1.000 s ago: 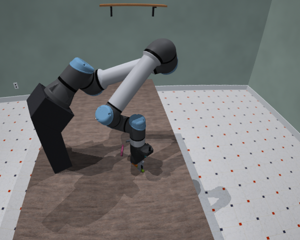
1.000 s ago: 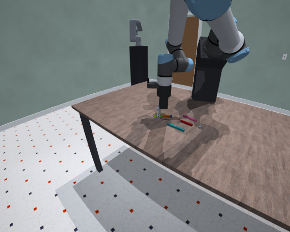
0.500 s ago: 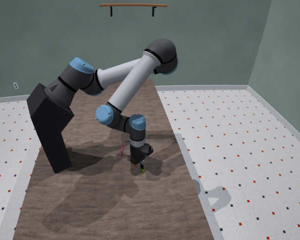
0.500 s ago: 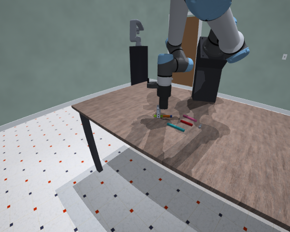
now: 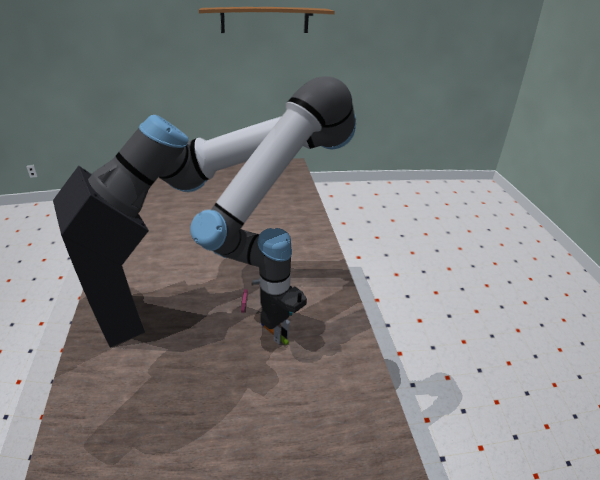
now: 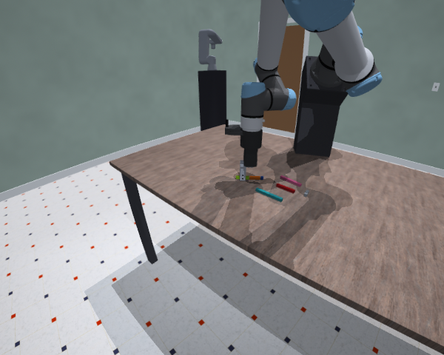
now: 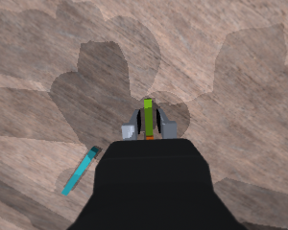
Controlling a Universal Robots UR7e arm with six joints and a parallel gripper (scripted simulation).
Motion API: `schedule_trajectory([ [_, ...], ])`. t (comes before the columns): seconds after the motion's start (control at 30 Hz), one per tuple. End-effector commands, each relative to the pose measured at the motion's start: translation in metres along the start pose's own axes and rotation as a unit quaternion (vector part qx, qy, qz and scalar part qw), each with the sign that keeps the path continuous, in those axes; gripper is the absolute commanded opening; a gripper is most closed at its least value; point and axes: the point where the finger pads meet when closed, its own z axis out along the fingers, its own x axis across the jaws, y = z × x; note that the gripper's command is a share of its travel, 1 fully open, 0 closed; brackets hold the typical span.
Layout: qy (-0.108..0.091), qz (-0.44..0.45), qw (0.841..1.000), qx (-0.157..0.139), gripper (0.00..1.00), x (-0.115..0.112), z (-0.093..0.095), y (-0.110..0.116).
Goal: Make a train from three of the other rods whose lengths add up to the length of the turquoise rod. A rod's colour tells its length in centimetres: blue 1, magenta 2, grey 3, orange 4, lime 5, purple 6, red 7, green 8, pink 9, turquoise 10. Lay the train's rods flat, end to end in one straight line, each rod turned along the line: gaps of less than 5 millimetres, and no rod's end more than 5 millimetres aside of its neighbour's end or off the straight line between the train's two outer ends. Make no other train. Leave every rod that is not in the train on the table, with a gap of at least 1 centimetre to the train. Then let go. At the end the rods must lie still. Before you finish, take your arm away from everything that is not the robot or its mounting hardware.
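My gripper (image 5: 281, 338) (image 6: 243, 176) (image 7: 148, 116) is down at the table with its fingers open on either side of the lime rod (image 7: 148, 115) (image 6: 237, 177) (image 5: 285, 341), which lies flat between them with small gaps on both sides. The orange rod (image 6: 256, 177) (image 7: 149, 138) lies in line with the lime rod's end, and a small blue rod (image 6: 261, 177) lies at the orange rod's far end. The turquoise rod (image 6: 268, 194) (image 7: 79, 172) lies apart, nearer the table's front edge.
A red rod (image 6: 285, 188), a pink rod (image 6: 290, 180) (image 5: 244, 301) and a short grey rod (image 6: 305, 193) lie beyond the turquoise one. The arm's black base (image 6: 316, 115) stands at the back of the wooden table (image 6: 367, 237).
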Motion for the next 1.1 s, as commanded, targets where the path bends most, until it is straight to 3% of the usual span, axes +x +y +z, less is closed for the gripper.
schedule_trajectory([
  [0.0, 0.000, 0.000, 1.000, 0.000, 0.54, 0.000, -0.003, 0.000],
  [0.27, 0.000, 0.000, 1.000, 0.000, 0.54, 0.000, -0.015, 0.000],
  [0.77, 0.000, 0.000, 1.000, 0.000, 0.54, 0.000, -0.071, 0.000],
  [1.07, 0.000, 0.000, 1.000, 0.000, 0.54, 0.000, -0.086, 0.000],
])
